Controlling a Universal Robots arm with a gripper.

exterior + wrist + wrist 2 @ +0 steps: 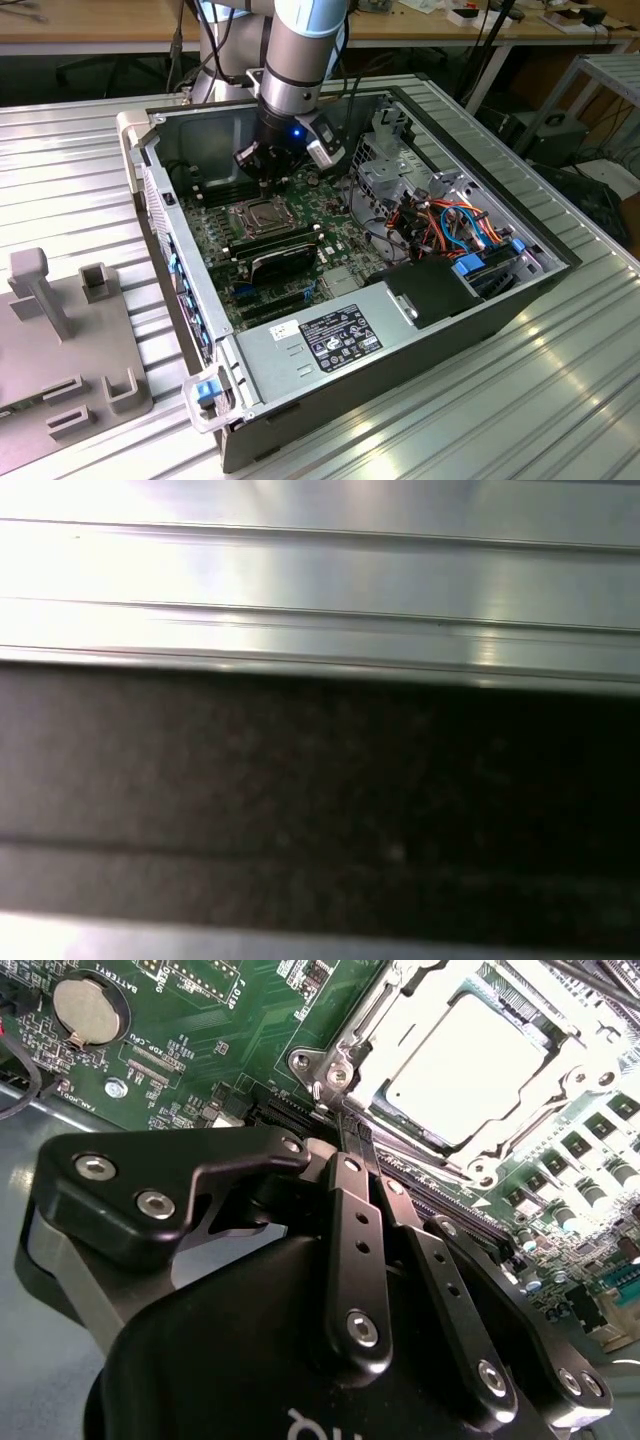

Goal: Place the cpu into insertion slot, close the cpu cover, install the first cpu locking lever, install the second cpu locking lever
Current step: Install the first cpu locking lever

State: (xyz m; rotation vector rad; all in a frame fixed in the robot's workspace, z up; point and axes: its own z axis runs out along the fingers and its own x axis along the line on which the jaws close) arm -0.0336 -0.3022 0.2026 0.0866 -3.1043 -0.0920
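The green circuit board [230,1020] carries small white print beside a round coin cell [90,1008], and a white label [340,338] lies on the grey power supply box [330,335] at the near end of the open computer case [520,300], which rests on the ribbed metal counter [80,180]. On that board the cpu [470,1065] lies in the insertion slot [395,1000], its pale metal top showing through the window of the cpu cover [375,1055], which lies flat over it. The pincer [352,1130] hangs just beside a corner of the cover, its two black fingers [357,1250] pressed together with nothing between them. In the exterior view the pincer [272,172] sits just beyond the slot [262,213].
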